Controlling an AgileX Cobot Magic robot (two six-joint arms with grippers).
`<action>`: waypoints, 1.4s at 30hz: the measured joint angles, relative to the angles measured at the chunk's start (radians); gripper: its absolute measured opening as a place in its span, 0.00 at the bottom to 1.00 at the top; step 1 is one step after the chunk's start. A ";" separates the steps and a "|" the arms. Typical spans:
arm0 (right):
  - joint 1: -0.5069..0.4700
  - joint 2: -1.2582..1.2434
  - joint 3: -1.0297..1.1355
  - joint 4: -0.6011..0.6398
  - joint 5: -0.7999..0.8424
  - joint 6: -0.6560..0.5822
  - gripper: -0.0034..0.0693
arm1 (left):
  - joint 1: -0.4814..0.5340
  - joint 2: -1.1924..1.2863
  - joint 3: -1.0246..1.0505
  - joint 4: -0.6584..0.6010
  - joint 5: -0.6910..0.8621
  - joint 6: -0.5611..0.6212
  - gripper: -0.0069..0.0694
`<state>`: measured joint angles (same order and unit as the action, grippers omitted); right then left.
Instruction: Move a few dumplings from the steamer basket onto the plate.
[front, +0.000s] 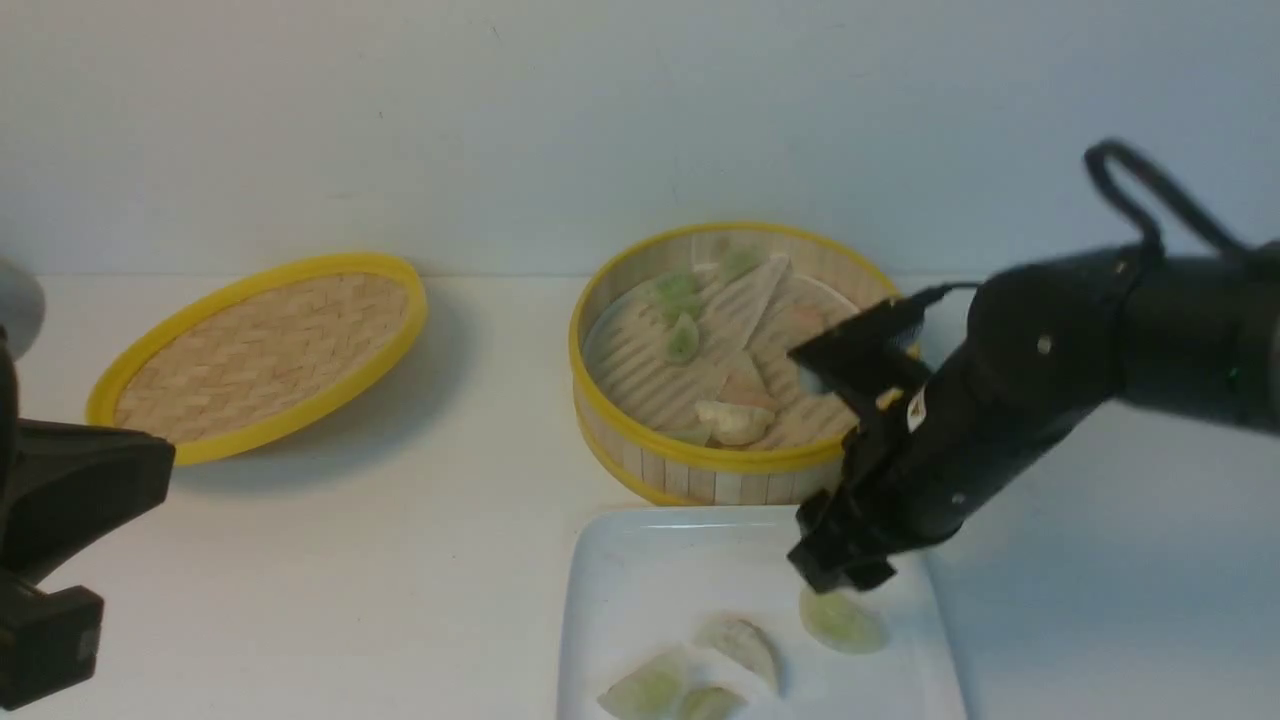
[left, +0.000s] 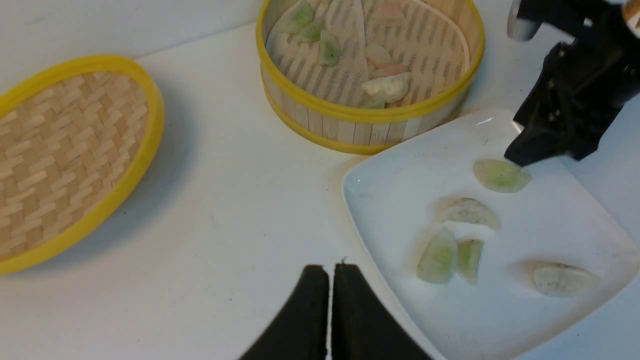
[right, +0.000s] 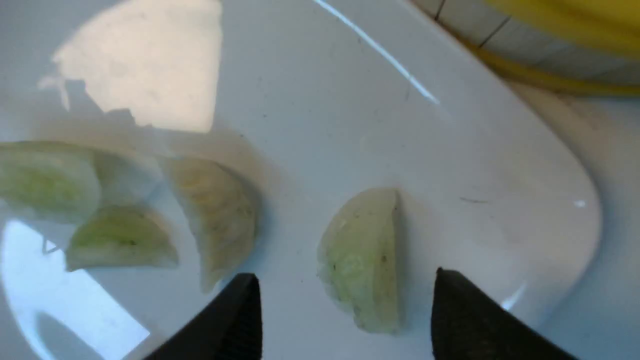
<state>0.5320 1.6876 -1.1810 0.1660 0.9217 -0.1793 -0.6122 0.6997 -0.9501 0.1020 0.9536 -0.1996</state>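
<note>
The right gripper (right: 345, 277) hangs over a green dumpling (right: 360, 260) lying on the white plate (right: 350, 100), jaws wide apart (one on each side of it). The left gripper (left: 330, 270) is closed tight.

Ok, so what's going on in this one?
The right gripper hangs open over the glossy white square plate, a pale green crescent dumpling lying loose between its jaws. Four other dumplings lie on the plate; more sit in the round bamboo steamer basket. The left gripper is shut, empty, off to the side.
</note>
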 joint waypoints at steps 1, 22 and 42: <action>0.000 -0.031 -0.044 -0.027 0.057 0.026 0.58 | 0.000 0.000 0.000 0.000 -0.003 0.000 0.08; 0.000 -1.171 -0.048 -0.259 0.182 0.277 0.06 | 0.000 0.000 0.000 0.002 -0.326 0.001 0.08; 0.000 -1.709 0.444 -0.143 -0.291 0.375 0.03 | 0.000 0.000 0.000 0.002 -0.312 0.002 0.08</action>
<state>0.5320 -0.0211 -0.7370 0.0233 0.6307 0.1961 -0.6122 0.6997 -0.9501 0.1045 0.6416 -0.1978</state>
